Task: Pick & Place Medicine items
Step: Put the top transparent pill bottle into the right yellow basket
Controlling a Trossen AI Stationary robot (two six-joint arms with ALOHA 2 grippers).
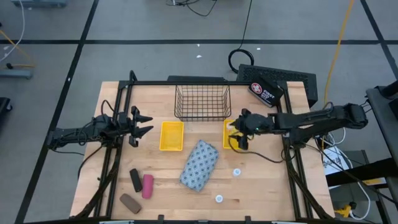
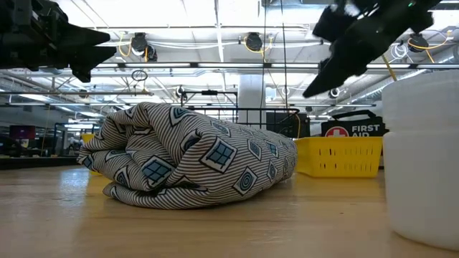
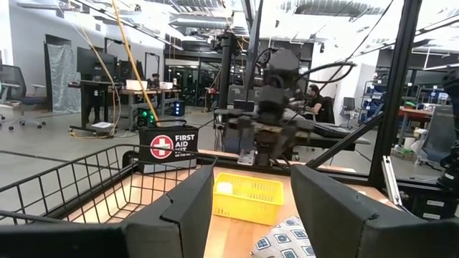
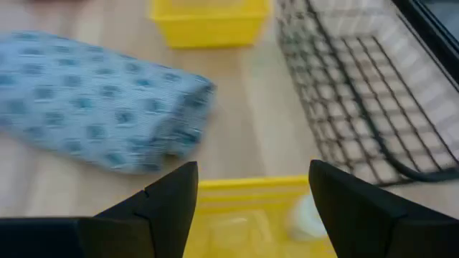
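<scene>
Your right gripper (image 4: 251,197) hangs just above the right-hand yellow tray (image 1: 230,133), fingers spread wide and holding nothing. A small white bottle (image 4: 307,218) lies in that tray, below and just beside one finger. Judging by this, a drop into the tray looks done and the gripper is free for the next item.

Your left gripper (image 3: 247,215) waits over the left edge of the worktop (image 1: 267,186), fingers parted about halfway, empty.

Outward from the right gripper: the blue-grey patterned pouch (image 1: 199,164) lies mid-worktop, between the two trays and nearer the front. Two more white bottles (image 1: 237,172) stand apart in front of the right tray, one closer to the front edge. The black, pink and brown pieces (image 1: 140,186) cluster at the front left. The second yellow tray (image 1: 171,135) and the dark wire basket (image 1: 202,101) sit behind.

Watch these risks: lifting away low could snag a finger on the tray wall and drag the light tray. The bottles are tiny and round; an off-centre pinch could squirt one away and set it rolling. The pouch is soft and may sag or slip from a narrow grip.

The worktop is pale wood inside a black frame, with a first-aid case at its back right corner; beyond it are a taped floor and an open workshop with desks.
</scene>
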